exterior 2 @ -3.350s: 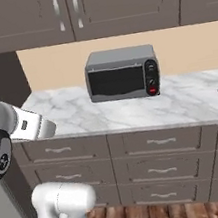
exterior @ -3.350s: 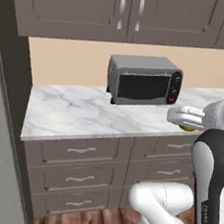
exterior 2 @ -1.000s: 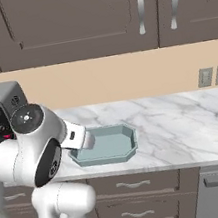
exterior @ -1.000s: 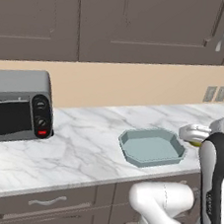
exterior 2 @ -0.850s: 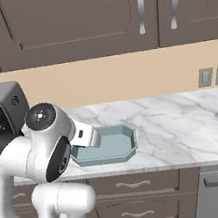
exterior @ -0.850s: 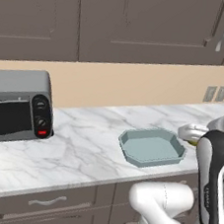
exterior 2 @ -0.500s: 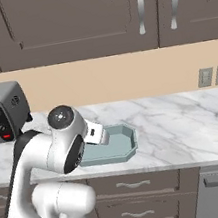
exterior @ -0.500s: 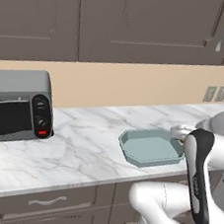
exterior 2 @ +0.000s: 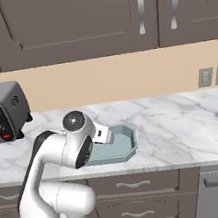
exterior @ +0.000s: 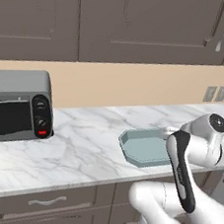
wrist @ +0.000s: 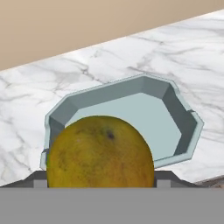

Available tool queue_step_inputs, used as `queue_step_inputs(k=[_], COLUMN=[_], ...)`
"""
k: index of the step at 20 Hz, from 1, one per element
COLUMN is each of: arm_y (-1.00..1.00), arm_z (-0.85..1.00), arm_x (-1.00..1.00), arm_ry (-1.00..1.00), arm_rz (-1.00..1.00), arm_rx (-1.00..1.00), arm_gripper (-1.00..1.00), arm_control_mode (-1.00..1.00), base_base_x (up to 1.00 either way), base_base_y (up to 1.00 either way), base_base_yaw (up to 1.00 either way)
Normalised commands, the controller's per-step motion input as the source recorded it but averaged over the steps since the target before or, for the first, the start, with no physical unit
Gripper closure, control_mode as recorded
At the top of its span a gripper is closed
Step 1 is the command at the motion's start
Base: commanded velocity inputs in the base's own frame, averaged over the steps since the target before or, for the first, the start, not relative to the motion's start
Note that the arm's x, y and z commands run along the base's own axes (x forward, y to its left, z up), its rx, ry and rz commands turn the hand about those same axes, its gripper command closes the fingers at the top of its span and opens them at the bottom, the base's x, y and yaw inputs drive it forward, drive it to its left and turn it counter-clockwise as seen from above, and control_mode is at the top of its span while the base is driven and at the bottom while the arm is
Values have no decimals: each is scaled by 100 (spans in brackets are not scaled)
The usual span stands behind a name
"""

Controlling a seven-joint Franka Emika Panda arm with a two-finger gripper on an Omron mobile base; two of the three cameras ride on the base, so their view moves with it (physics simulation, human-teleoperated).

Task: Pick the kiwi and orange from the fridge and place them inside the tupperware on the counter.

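Since a moment ago the arm has shifted only slightly over the counter (exterior: 79, 154), and its claw is still at the edge of the tupperware (exterior: 147, 147); the base views themselves have not shifted. From the hand camera, the orange (wrist: 100, 152) sits close in front of the lens, held in the claw (wrist: 100, 186), whose tips are mostly hidden beneath the fruit; judging by how the fruit hangs there, the claw is pinching it. Beyond the orange lies the pale blue-grey tray, open and with nothing visible inside it, resting on white marble. A toaster oven (exterior: 15, 104) stands well apart on the counter, on the left in both base views. The kiwi and the fridge are out of the pictures.

The step in hand looks like setting the orange into the tray. To do it well, the hand should likely travel further forward until the fruit is over the tray's middle, not its near rim, then lower close to the floor before letting go, since a round fruit dropped from height could roll or bounce out.
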Motion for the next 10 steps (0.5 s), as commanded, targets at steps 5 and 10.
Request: queue_step_inputs(k=[5, 10], arm_y=[-15, -20], arm_z=[-17, -15], arm_x=[34, 28], arm_ry=[15, 14], arm_rz=[0, 0], arm_rx=[0, 0], arm_gripper=[100, 100], arm_control_mode=[-100, -100], base_base_x=[0, 0], base_base_y=[0, 0], base_base_yaw=[0, 0])
